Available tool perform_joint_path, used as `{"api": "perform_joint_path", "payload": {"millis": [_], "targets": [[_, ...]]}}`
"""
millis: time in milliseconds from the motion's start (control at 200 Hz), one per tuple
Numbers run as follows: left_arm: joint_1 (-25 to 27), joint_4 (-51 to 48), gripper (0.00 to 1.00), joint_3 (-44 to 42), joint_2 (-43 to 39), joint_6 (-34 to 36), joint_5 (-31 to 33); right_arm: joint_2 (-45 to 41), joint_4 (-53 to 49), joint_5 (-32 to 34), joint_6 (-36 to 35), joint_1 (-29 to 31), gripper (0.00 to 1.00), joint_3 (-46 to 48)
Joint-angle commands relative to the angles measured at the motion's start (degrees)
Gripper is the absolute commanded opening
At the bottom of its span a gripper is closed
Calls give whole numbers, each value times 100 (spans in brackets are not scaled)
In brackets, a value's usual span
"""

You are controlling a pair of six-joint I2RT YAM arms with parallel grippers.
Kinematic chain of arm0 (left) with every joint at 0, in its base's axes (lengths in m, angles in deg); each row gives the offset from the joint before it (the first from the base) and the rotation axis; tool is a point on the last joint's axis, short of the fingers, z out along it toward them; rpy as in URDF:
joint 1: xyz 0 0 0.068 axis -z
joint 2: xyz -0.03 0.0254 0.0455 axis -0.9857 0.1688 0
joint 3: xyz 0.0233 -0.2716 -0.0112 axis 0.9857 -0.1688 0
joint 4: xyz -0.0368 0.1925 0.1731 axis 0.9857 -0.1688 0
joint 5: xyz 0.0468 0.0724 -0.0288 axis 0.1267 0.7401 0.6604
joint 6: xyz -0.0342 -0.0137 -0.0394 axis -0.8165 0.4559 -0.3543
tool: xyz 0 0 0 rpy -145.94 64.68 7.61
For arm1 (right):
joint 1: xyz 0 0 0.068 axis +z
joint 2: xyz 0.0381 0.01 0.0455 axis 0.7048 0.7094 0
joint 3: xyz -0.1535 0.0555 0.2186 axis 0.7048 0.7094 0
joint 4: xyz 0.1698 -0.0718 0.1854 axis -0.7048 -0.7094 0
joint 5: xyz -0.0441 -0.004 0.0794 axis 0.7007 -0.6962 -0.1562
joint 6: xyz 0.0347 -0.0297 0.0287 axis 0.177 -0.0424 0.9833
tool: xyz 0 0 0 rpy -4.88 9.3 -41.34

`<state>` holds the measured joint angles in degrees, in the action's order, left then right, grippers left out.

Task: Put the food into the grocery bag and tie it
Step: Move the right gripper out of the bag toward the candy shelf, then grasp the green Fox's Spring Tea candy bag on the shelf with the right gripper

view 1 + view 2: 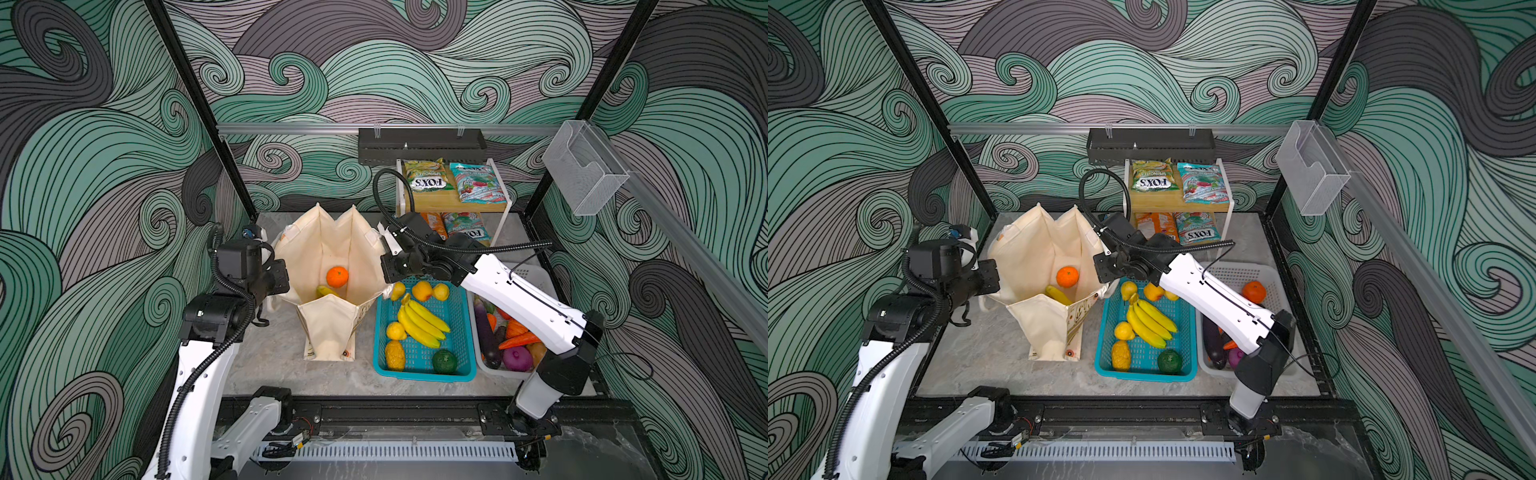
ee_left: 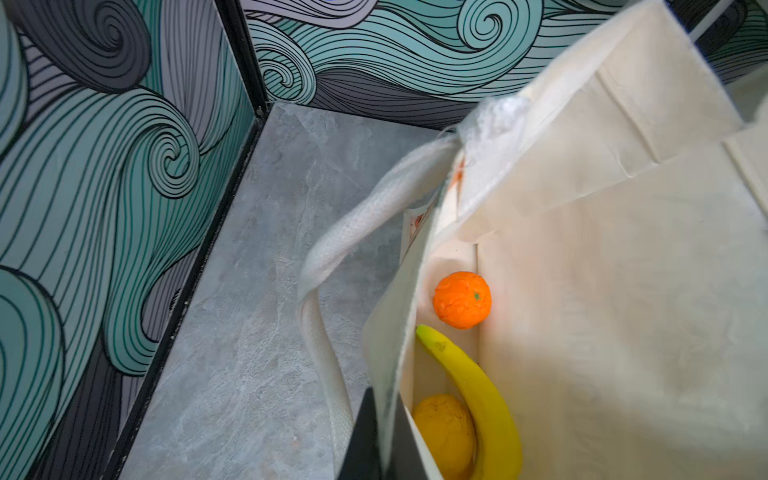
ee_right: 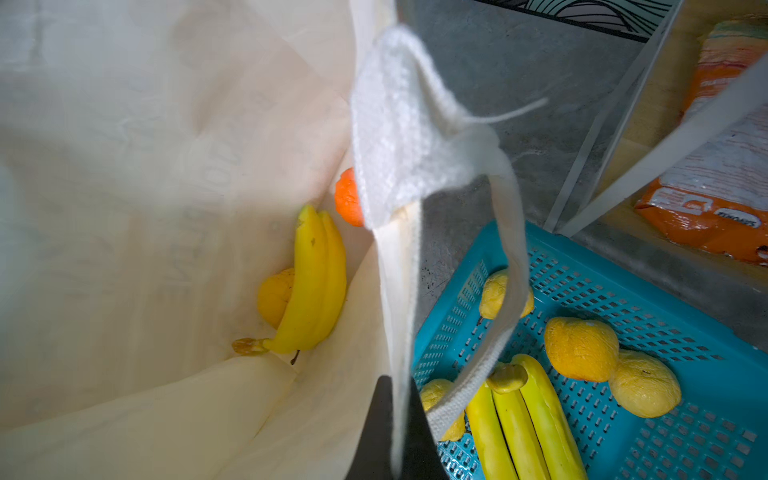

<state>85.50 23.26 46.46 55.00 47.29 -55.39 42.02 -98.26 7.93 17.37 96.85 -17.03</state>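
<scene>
Right end effector (image 3: pixel 397 386) pinches the grocery bag (image 1: pixel 330 324) rim, left end effector (image 2: pixel 384 401) the opposite rim; in a top view the bananas (image 1: pixel 422 322) lie just lower right of the right one, slanting down-right.

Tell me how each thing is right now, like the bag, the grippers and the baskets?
Cream canvas grocery bag: upright, mouth open, untied.
Left gripper: shut on the bag's rim.
Right gripper: shut on the opposite rim.
Round orange toy fruit: inside the bag.
Yellow toy bananas: inside the bag.
Cream strap handles: hanging loose.
Teal plastic basket: part full of fruit.
White plastic basket: holding vegetables.
Glossy snack packets: on the wooden shelf.
</scene>
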Motion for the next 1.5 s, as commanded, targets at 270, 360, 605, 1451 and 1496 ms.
{"api": "perform_joint_path", "payload": {"millis": [270,360,605,1451,1496], "targets": [[-38,1037,0,-742,11,-88,-1149,536,295,-269,-8,106,0,-136],[-45,1140,0,-901,9,-48,-1148,531,374,-273,-5,80,11,-34],[-38,1241,0,-1166,-8,125,-920,-67,1055,-322,-253,9,67,435],[-52,1196,0,-1550,-220,309,-452,-781,1127,-873,-9,-2993,99,-684],[-55,1216,0,-1559,-249,313,-448,-657,1120,-978,83,-3143,98,-791]]}}
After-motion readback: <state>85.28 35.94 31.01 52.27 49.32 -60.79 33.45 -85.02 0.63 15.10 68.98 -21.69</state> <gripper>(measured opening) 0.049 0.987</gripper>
